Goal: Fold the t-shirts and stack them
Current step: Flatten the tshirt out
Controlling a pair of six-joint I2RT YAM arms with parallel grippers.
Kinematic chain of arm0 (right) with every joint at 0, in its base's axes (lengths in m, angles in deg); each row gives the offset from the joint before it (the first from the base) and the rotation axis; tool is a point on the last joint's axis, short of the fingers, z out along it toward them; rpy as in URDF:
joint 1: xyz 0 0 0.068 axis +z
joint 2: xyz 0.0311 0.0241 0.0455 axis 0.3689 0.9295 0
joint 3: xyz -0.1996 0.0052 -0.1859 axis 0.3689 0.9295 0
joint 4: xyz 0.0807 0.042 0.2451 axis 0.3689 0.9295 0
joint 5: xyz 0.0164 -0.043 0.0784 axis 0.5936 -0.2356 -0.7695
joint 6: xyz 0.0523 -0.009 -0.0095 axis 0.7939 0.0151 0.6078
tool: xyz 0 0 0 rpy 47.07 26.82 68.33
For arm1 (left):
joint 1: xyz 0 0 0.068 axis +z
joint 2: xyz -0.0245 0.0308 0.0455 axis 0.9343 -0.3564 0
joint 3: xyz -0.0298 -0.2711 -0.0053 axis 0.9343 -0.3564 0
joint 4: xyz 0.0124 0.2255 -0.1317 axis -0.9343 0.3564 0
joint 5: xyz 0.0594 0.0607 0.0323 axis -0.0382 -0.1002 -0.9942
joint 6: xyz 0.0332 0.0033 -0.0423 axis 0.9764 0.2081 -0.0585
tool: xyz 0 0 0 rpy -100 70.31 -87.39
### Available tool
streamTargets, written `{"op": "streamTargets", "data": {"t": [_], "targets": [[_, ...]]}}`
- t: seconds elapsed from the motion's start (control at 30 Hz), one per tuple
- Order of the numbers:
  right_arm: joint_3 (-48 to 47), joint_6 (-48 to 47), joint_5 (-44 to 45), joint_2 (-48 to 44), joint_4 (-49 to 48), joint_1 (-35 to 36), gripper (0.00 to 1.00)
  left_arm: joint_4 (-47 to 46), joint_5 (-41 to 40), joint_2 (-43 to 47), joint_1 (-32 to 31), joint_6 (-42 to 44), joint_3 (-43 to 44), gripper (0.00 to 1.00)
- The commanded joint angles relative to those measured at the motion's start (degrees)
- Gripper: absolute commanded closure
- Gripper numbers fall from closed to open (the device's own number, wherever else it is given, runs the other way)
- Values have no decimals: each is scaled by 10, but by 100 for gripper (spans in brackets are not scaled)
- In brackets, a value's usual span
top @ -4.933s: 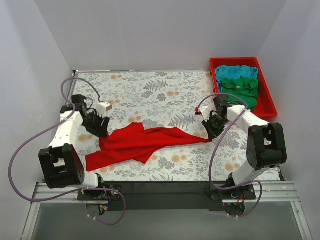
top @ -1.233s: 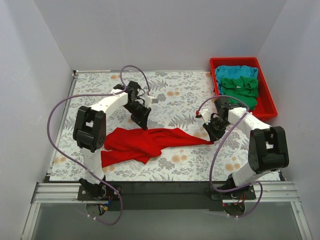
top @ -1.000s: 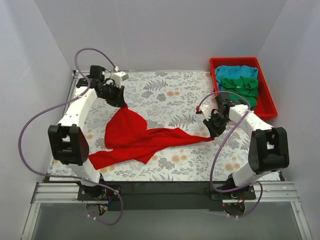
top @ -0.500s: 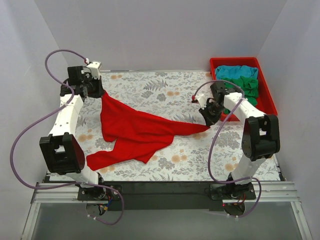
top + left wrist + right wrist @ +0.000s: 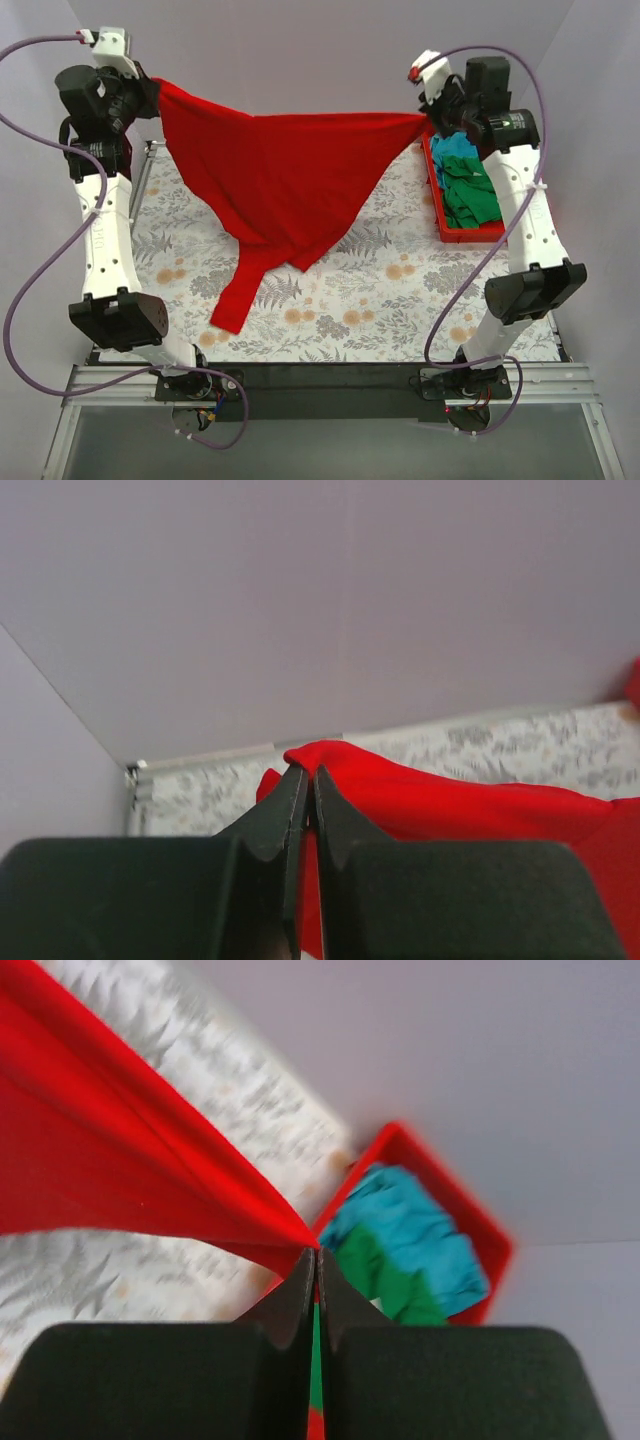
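Top external view. Both arms raised high, one at each side of the table (image 5: 420,290).
- Left gripper (image 5: 150,88): up near the far left corner, jaws together, clamped on one corner of the red t-shirt (image 5: 280,170).
- Right gripper (image 5: 428,118): up at the far right, jaws together, clamped on the opposite corner.
- Red t-shirt: stretched between the two grippers, top edge taut, body hanging in a broad V over the middle of the table. A narrow tail drops toward the near left; cannot tell whether its tip touches the cloth-patterned surface.
- Tray (image 5: 468,237): at the right edge of the table, partly behind the right arm. In it lie the green t-shirt (image 5: 470,198) and, farther back, the turquoise t-shirt (image 5: 455,148), touching each other, both bunched.

Left wrist view.
- Left gripper (image 5: 308,772): fingers pressed tight, a fold of the red t-shirt (image 5: 450,800) pinched at the tips.
- Cloth runs off to the right and downward. Table (image 5: 560,745) below and behind it, the back wall (image 5: 350,600) above.

Right wrist view. Picture blurred.
- Right gripper (image 5: 315,1252): fingers closed to a thin line, the red t-shirt (image 5: 120,1160) gathered to a point between the tips, fanning out to the left.
- Past the tips, the tray (image 5: 470,1200) with the turquoise t-shirt (image 5: 410,1220) and the green t-shirt (image 5: 385,1275) side by side inside it.
- Table (image 5: 230,1090) visible above the red cloth.
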Motion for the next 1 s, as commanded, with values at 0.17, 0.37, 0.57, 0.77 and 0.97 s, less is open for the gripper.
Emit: {"op": "streamTargets", "data": {"t": [0.17,0.37,0.57,0.77,0.97], "targets": [[-40,14,127,-114,-208,-5,99,-207,-68,120,9,6,-43,100],[-43,-5,155,-153,-259,-6,99,-241,-109,178,9,22,-79,100],[-72,-7,152,-170,-263,-5,99,-244,-138,203,9,0,-53,100],[-25,-3,137,-262,-277,-5,99,-230,-156,296,9,0,-53,100],[28,-5,119,-367,-288,-5,99,-190,-194,378,9,41,-29,100]]}}
